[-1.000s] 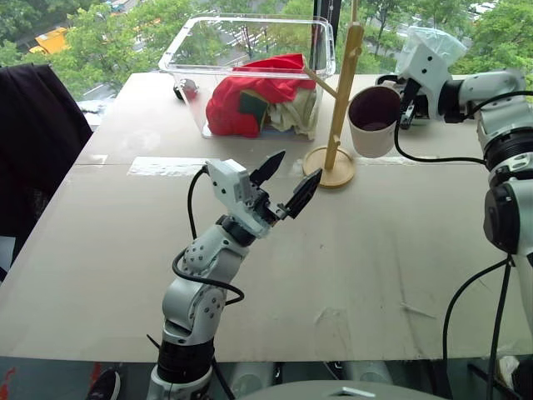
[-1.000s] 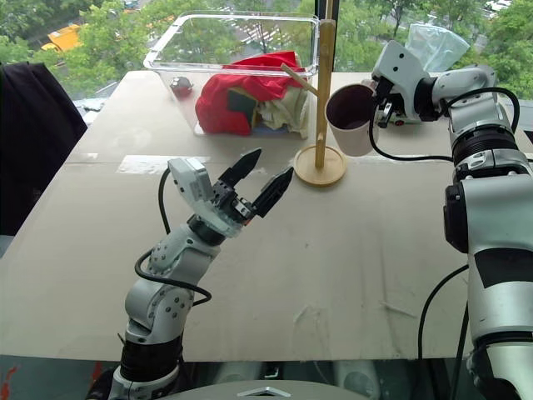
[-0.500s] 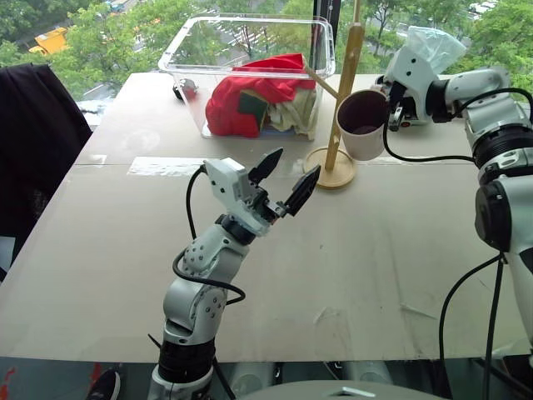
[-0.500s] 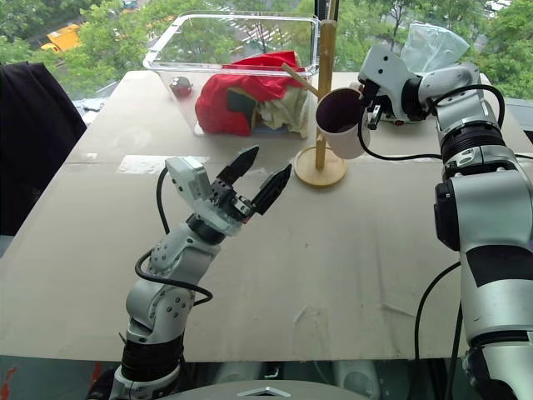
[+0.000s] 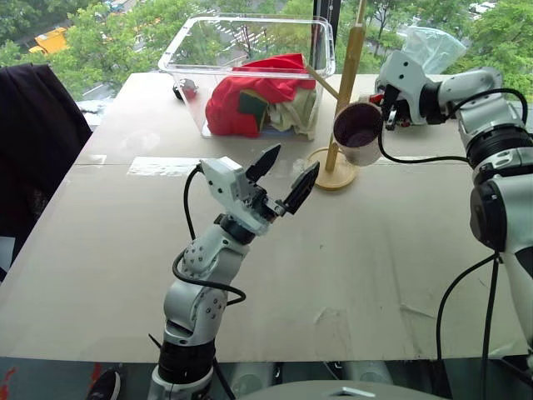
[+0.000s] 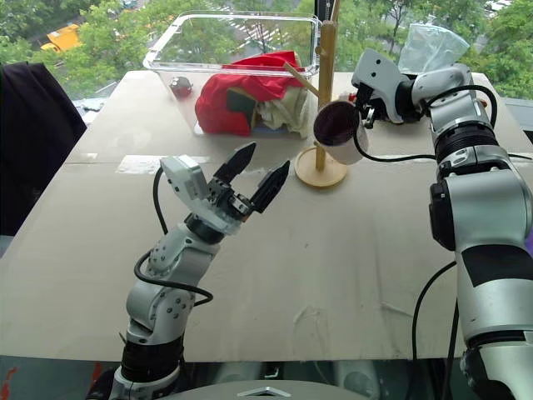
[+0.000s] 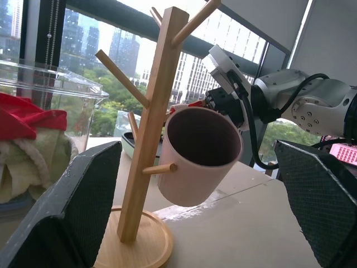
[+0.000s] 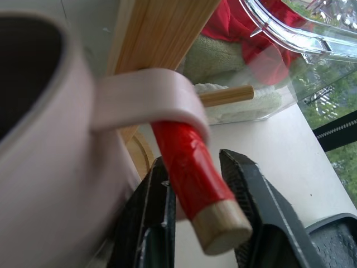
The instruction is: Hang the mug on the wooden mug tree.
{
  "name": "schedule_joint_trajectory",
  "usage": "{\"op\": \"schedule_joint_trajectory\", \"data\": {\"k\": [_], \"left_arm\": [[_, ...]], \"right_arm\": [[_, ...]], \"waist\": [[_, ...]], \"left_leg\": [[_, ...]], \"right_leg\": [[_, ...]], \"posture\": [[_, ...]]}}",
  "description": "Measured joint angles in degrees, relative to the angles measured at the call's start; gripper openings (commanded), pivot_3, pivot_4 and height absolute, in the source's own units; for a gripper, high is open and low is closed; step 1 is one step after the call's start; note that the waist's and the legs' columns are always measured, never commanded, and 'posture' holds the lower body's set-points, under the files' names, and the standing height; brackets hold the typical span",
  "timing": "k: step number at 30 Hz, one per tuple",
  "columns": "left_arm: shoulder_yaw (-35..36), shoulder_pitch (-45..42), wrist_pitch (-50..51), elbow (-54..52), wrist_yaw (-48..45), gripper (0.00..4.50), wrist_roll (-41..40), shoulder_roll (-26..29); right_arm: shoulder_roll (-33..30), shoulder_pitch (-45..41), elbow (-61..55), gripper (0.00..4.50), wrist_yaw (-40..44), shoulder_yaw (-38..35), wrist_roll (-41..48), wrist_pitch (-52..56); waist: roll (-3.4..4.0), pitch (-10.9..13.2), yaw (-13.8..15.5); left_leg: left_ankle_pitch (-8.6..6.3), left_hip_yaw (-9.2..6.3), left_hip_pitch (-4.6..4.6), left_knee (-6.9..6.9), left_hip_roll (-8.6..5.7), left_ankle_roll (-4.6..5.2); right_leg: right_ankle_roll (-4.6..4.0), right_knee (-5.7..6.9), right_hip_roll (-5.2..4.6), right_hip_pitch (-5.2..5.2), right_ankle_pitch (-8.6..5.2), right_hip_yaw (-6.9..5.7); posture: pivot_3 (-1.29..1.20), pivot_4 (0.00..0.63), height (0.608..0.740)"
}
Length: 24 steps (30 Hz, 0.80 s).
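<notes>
The mug point(image 5: 358, 133) hangs tilted on the wooden mug tree point(image 5: 341, 104), its handle looped over the red-tipped peg point(image 8: 192, 167), as the right wrist view shows closely: the pale handle sits around the red part of the peg, with the bare wooden tip poking out beyond it. The mug's dark mouth faces toward the robot, and its body lies just at 3 o'clock of the upright pole, above the round wooden base. The right gripper point(image 5: 386, 104) is at 3 o'clock of the mug, close behind the handle; its two black fingers point(image 8: 254, 206) stand apart on either side of the red peg, and the pictures do not show them pressing on the mug or the peg. The left gripper point(image 5: 283, 179) is raised over the middle of the table point(image 5: 375, 267), at about 7 o'clock of the mug tree and well apart from it, its two black fingers spread wide and holding nothing. At 10 o'clock of the mug tree stands a clear plastic bin point(image 5: 250, 58) with a red cloth point(image 5: 250, 92) and pale towels inside. A bare wooden peg of the tree reaches toward the bin. At 1 o'clock of the right gripper lies a pale, crumpled plastic bag point(image 5: 433, 42).
</notes>
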Motion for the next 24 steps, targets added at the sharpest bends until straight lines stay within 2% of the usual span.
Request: {"op": "schedule_joint_trajectory", "data": {"k": [2,3,5,14,17,24], "left_arm": [[-0.34,0.00,0.03,0.00,-0.26,4.50,-0.04,0.22],[-0.57,0.01,0.03,0.00,-0.45,4.50,-0.03,0.42],[-0.66,0.00,0.03,0.00,-0.71,4.50,-0.02,0.75],[-0.68,-0.43,-0.10,0.91,-1.93,4.50,-0.11,0.73],[-0.66,-1.02,-0.18,1.75,-2.74,4.50,-0.15,0.64],[-0.62,-1.71,-0.30,3.44,-4.77,4.50,-0.75,0.69]], "right_arm": [[-0.60,-0.69,0.00,3.27,0.07,-1.24,0.82,1.17],[-0.98,-0.96,0.00,3.83,0.08,-2.35,1.53,2.47],[-1.63,-1.46,0.13,4.44,0.26,-3.93,2.67,5.13],[-8.95,-2.81,0.34,4.44,8.18,-6.55,5.12,12.38],[-11.02,-2.38,0.11,4.44,10.79,-6.75,5.85,13.24],[-14.27,4.07,-3.10,4.44,18.31,-7.64,8.60,14.53]], "waist": [[0.00,0.00,0.00],[0.00,0.00,0.06],[0.00,0.01,0.07],[0.01,0.02,0.11],[0.02,0.03,0.12],[0.02,0.03,0.15]], "left_leg": [[0.00,0.00,0.00,-0.01,0.00,0.00],[0.00,0.00,-0.01,-0.01,0.00,0.00],[-0.01,0.00,-0.02,-0.01,0.00,0.01],[-0.07,0.01,-0.05,-0.02,-0.02,0.13],[-0.09,0.01,-0.04,-0.01,-0.03,0.15],[-0.09,0.04,-0.03,-0.01,-0.02,0.17]], "right_leg": [[0.00,-0.01,0.00,0.00,0.00,0.00],[0.00,-0.01,0.00,0.00,0.00,0.00],[-0.01,-0.02,-0.05,0.00,0.00,0.00],[0.00,-0.10,-0.20,-0.01,0.00,-0.05],[-0.01,-0.08,0.05,-0.01,0.00,-0.07],[0.06,-0.05,0.06,0.00,0.03,-0.01]], "posture": [[0.00,0.150,0.740],[0.00,0.150,0.740],[0.00,0.150,0.740],[0.00,0.150,0.740],[0.00,0.150,0.740],[0.00,0.150,0.740]]}}
